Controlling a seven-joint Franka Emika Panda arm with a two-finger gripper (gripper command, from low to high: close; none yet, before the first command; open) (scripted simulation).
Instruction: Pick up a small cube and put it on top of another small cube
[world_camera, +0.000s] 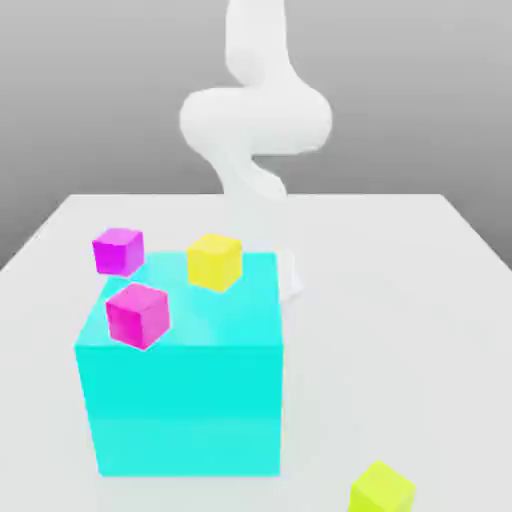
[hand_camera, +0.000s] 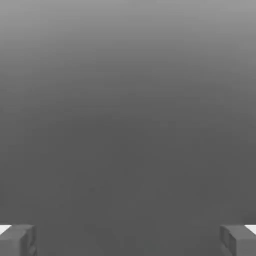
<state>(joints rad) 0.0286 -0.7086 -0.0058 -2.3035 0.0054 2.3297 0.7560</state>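
The small lime cube (world_camera: 381, 489) lies on the white table near the front edge, toward the exterior view's right. A warmer yellow small cube (world_camera: 214, 261) shows at the far top edge of the big cyan block (world_camera: 185, 390). The white arm (world_camera: 252, 115) rises behind the block, far from the lime cube. In the hand view my gripper (hand_camera: 128, 241) is open: its grey fingertips (hand_camera: 17, 240) stand wide apart with nothing between them, facing a plain grey background.
One magenta cube (world_camera: 138, 315) overlaps the cyan block's upper corner on the exterior view's left. A second magenta cube (world_camera: 118, 250) sits farther back on that side. The white table (world_camera: 400, 330) stretches to the exterior view's right.
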